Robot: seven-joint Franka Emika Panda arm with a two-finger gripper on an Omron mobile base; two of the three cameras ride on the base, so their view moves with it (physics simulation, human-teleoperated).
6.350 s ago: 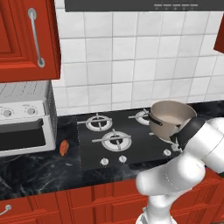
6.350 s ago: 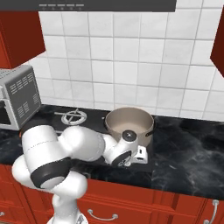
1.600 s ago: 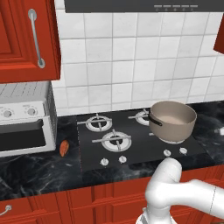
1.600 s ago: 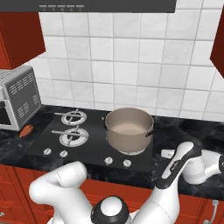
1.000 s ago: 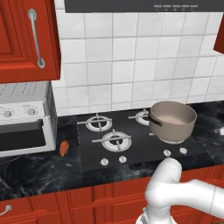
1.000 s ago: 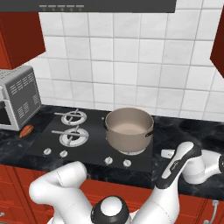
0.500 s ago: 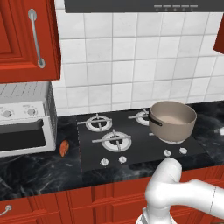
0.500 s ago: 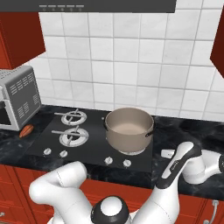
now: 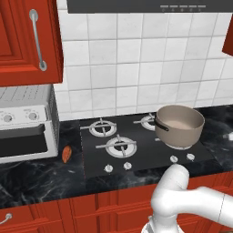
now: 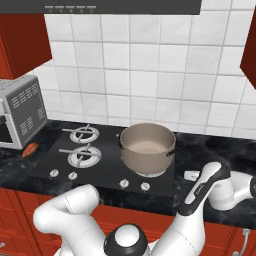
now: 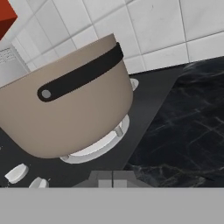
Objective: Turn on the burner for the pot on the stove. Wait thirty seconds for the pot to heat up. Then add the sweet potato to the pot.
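Sitting on the front right burner of the flat black glass cooktop (image 9: 150,157) is the wide round taupe-brown metal pot (image 9: 179,126), its pale inside empty and its short dark handle pointing toward the left rear burners. Small silver knobs (image 9: 117,167) line the cooktop's front edge. A small orange-brown oblong sweet potato (image 9: 66,154) lies on the dark marbled counter (image 9: 36,175), between the cooktop's left edge and the white toaster oven (image 9: 25,123), well apart from the pot. At the far right of the counter the two-finger gripper (image 10: 191,175) is low, beside the cooktop's right edge, its jaws closed on nothing. From the hand camera the pot's side and dark handle strap (image 11: 81,72) loom close.
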